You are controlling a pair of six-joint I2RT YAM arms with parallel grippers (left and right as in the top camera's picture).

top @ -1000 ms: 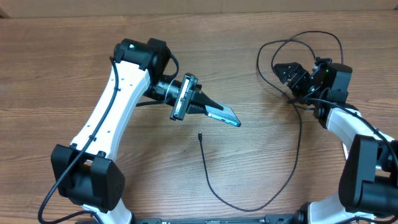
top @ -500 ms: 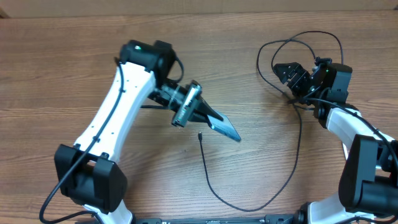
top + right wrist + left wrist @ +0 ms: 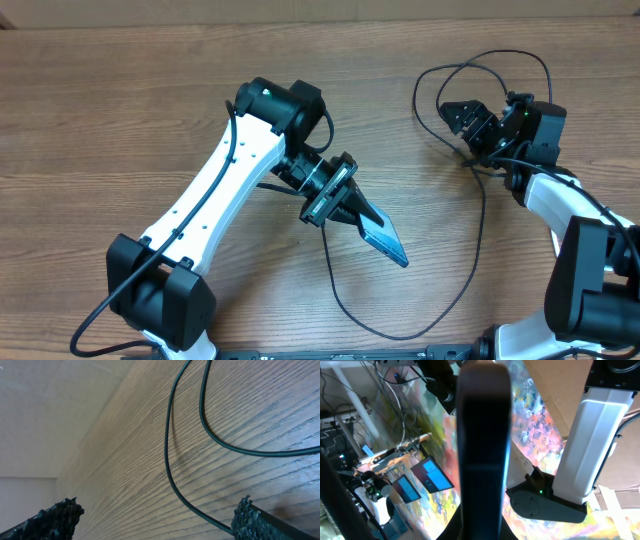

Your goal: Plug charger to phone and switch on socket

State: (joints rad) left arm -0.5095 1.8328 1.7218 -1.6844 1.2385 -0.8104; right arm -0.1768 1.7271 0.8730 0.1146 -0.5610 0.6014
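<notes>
Two grippers logged | left gripper (image 3: 360,212) clenched on phone (image 3: 385,240), held tilted at centre, long axis far-left to near-right | charger (image 3: 484,225) emerges just left of phone and sweeps round to loops far right | right gripper (image 3: 452,113) spread wide, empty, beside those loops, well apart from phone | connector tip hidden under left gripper; phone port unseen; socket out of frame

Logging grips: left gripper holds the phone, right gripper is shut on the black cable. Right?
No. The left gripper does hold the phone, but the right gripper stands open; the right wrist view shows the charger cable lying loose, ungripped.
</notes>
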